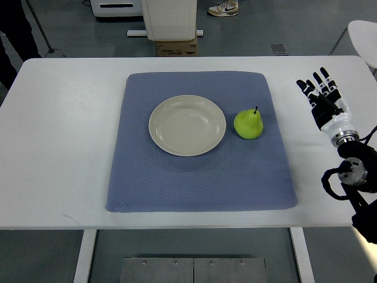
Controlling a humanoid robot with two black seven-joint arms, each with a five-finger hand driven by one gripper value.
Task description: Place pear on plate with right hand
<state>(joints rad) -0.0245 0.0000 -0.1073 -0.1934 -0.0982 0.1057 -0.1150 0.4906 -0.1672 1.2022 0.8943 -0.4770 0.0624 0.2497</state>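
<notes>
The right hand (323, 94) hovers over the desk (59, 147) at its right side, fingers extended and holding nothing, well apart from the pear (248, 124). The pear rests on the blue mat (200, 177) just beside the empty plate (187, 125), so reach, grasp and placement all remain. Beyond the white desk lies grey floor.

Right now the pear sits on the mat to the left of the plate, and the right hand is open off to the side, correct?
Not quite. In the top view the pear sits on the mat to the right of the plate, not the left. The rest holds: the right hand is open, off to the side over the table.
</notes>
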